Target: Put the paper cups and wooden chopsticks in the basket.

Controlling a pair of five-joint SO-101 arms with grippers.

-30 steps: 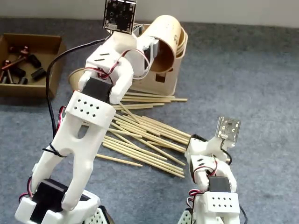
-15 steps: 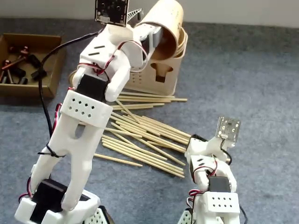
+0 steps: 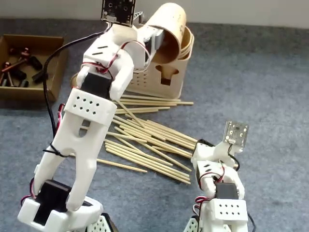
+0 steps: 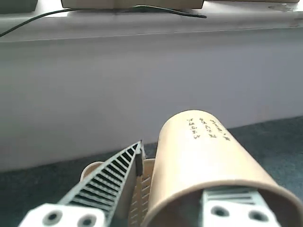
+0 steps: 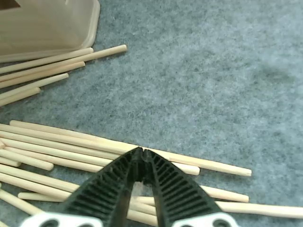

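Right gripper [image 5: 141,156]: jaws together, nothing between them, tips above the wooden chopsticks [image 5: 61,142]. The chopsticks lie scattered on the grey carpet [image 3: 260,87] between the arm bases and the basket [image 3: 169,79], with a few close along the basket's front wall. Left gripper [image 3: 155,38]: part open astride the wall of a paper cup [image 3: 173,24], one finger inside the mouth and one outside. The cup is tilted on its side, raised at the basket's top edge; contact with the basket cannot be told. A cardboard box [image 3: 24,93] of dark parts sits at far left.
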